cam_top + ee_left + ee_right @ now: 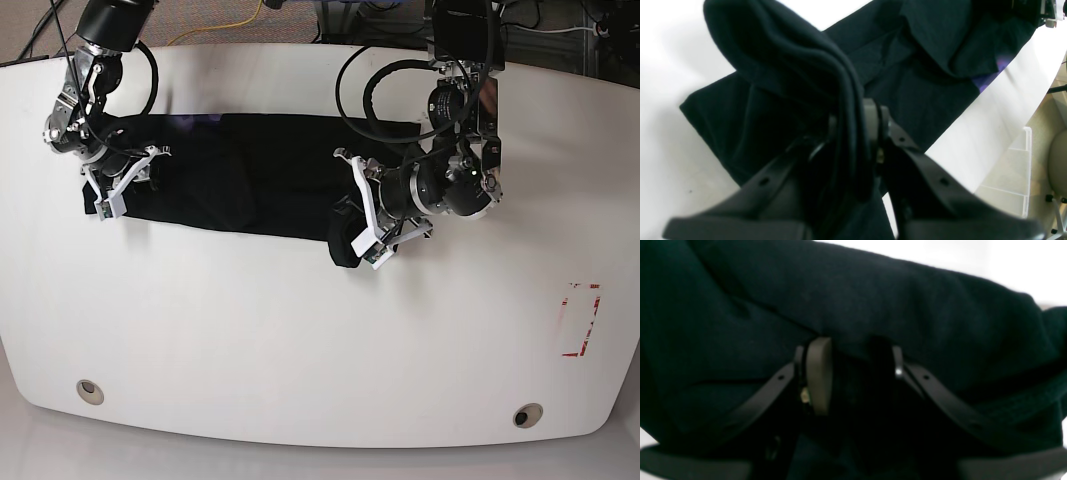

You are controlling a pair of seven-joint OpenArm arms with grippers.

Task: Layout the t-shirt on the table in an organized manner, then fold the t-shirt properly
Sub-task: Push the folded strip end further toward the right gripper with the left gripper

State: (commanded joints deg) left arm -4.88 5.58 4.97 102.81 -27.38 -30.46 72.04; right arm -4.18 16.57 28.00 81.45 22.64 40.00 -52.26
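The black t-shirt (250,170) lies stretched in a long band across the far half of the white table (300,340). My left gripper (352,228) is shut on a bunched fold of its right part, lifted a little off the table; in the left wrist view (855,133) the cloth (923,93) runs up between the fingers. My right gripper (128,182) is shut on the shirt's left end; in the right wrist view (857,370) black cloth (873,290) fills the gap between the pads. Bluish marks (987,80) show at one edge. The orange print is hidden.
Two metal grommets (88,390) (527,414) sit near the table's front edge. A red tape rectangle (580,320) is at the right. A clear plastic bin (1010,180) stands on the floor beyond the table's edge. Cables hang by the left arm's base.
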